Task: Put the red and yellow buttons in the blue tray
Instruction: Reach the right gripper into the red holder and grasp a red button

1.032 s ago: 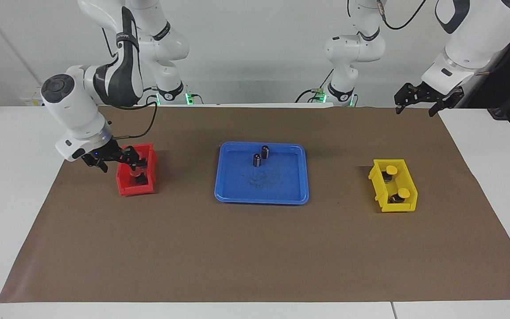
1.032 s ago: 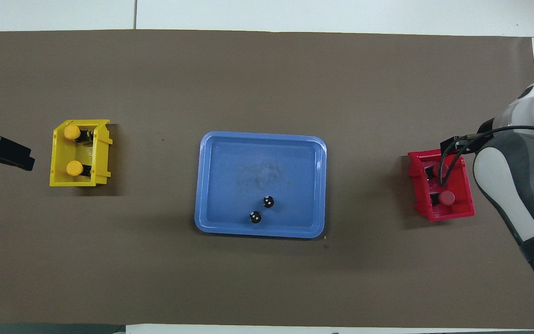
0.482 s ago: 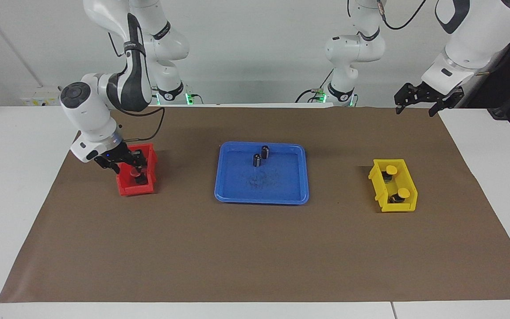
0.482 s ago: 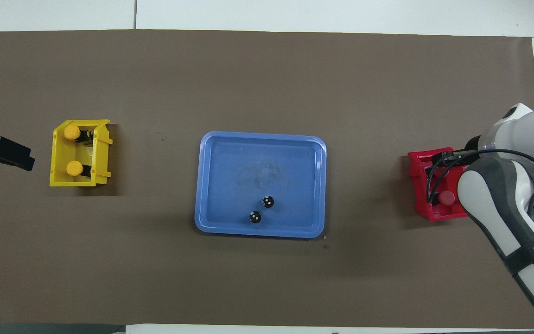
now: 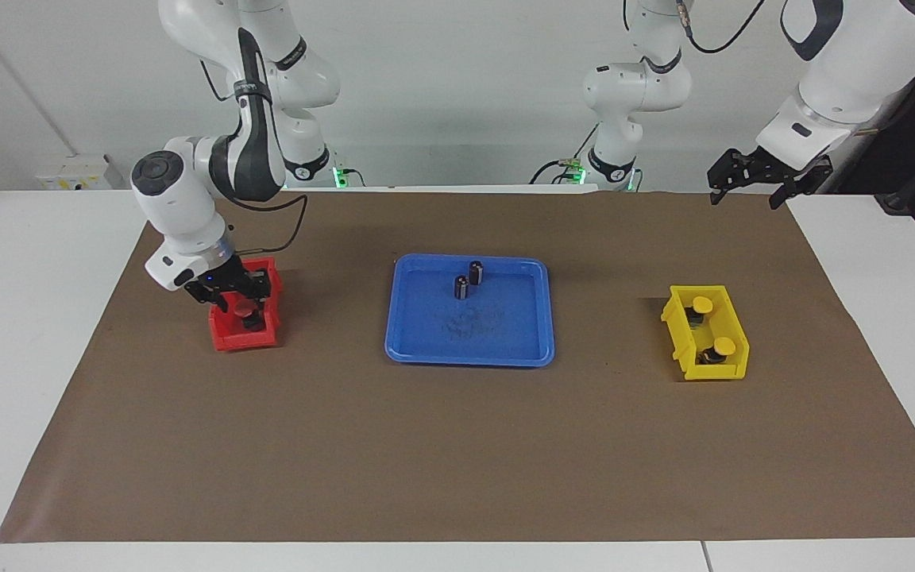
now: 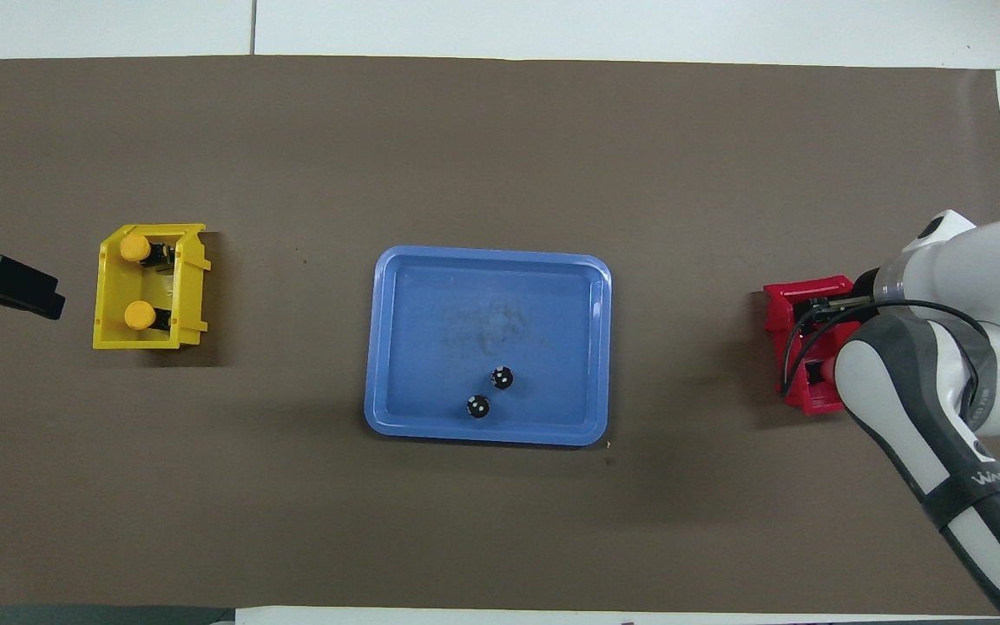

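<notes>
Two yellow buttons (image 5: 701, 304) (image 5: 723, 346) sit in the small yellow bin (image 5: 735, 369) toward the left arm's end; in the overhead view the buttons (image 6: 131, 248) (image 6: 137, 314) show in the bin (image 6: 108, 295). The blue tray (image 5: 469, 349) (image 6: 430, 347) lies mid-table and holds no buttons. My right gripper (image 5: 245, 303) (image 6: 821, 314) reaches down into the small red bin (image 5: 239, 338) (image 6: 782, 312). One red button (image 5: 252, 321) shows at its tips; the other is hidden by the gripper. My left gripper (image 5: 750, 191) (image 6: 5, 291) waits open in the air by the yellow bin's end.
Two capless black cylinders (image 5: 476, 272) (image 5: 461, 287) stand in the tray near its edge nearest the robots, also seen in the overhead view (image 6: 503, 378) (image 6: 477, 405). Brown paper (image 5: 457, 445) covers the table. The right arm's wrist hangs over the red bin.
My right arm has swung in toward the red bin and its gripper has come over and down into it. The left arm, the tray and the yellow bin have not moved.
</notes>
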`<state>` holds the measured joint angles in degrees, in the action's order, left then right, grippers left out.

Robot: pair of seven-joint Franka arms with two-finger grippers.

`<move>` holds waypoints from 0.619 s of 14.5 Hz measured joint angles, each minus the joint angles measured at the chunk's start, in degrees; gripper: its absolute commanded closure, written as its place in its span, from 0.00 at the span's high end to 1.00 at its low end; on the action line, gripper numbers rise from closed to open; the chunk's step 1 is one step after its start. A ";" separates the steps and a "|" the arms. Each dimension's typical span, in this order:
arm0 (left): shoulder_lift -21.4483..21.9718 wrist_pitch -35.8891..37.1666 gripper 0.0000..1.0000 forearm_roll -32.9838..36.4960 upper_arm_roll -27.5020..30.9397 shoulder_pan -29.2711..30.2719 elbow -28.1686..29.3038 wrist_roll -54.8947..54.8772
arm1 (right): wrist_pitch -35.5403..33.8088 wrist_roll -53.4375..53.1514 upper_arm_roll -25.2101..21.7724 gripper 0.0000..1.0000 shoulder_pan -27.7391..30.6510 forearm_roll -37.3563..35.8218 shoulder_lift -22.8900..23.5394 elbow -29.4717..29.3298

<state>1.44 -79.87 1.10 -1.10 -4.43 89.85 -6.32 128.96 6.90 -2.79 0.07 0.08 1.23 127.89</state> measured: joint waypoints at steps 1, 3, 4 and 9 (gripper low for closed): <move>0.00 0.00 1.00 0.00 0.00 0.00 0.00 0.00 | 0.16 0.29 0.00 0.71 0.04 0.00 0.00 0.14; 0.00 0.00 1.00 0.00 0.00 0.00 0.00 0.00 | 0.29 1.26 -0.04 0.71 0.26 0.00 -0.01 0.44; 0.00 0.00 1.00 0.00 0.00 0.00 0.00 0.00 | 0.33 1.83 -0.12 0.71 0.45 0.00 -0.02 0.68; 0.00 0.00 1.00 0.00 0.00 0.00 0.00 0.00 | 0.54 2.69 -0.21 0.57 0.89 0.00 -0.16 1.51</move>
<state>1.44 -79.87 1.10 -1.10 -4.43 89.85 -6.32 129.50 9.58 -3.00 0.96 0.08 1.07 129.40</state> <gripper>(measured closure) 0.000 0.317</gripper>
